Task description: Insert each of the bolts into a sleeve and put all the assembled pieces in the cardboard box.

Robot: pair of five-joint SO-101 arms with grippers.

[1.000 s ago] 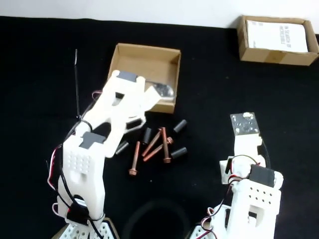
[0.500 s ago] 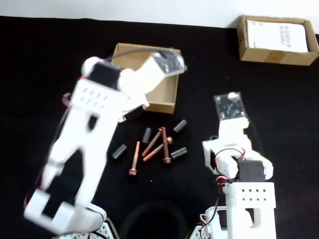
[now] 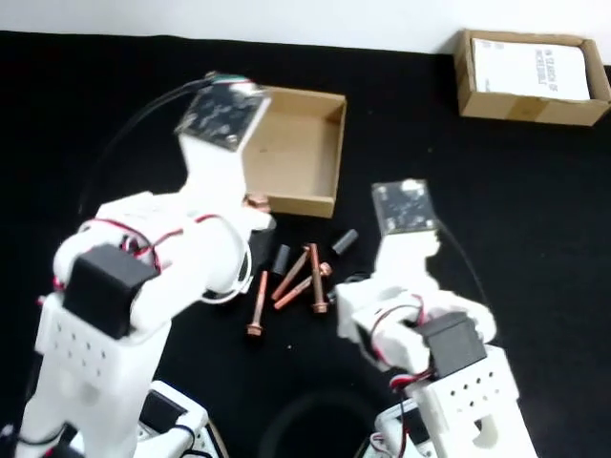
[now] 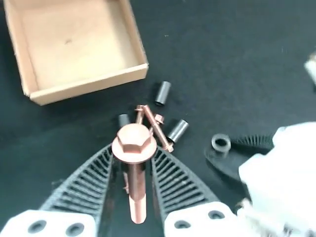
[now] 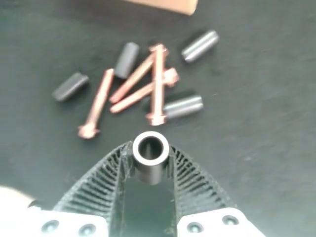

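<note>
Left gripper (image 4: 133, 163): we see its jaws clamped on a copper bolt (image 4: 132, 144), hex head towards the fingertips and shank running back between the fingers, held above the table (image 4: 237, 59).
Right gripper (image 5: 149, 165): clamped on one dark sleeve (image 5: 150, 150), with the open bore facing outward.
Mating: not yet made. In the left wrist view the held sleeve sits apart from the held bolt, off to one side.
Loose bolts (image 5: 158, 84): we count four on the table, three of them crossing in a heap and one just beside it.
Loose sleeves (image 5: 182, 106): four, scattered around the heap, none with a bolt in it.
Cardboard box (image 4: 89, 83): near the pile, floor bare; nothing delivered.
Progress, our judgement: first pair picked up only. Every insertion and every drop into the box remains.
</note>
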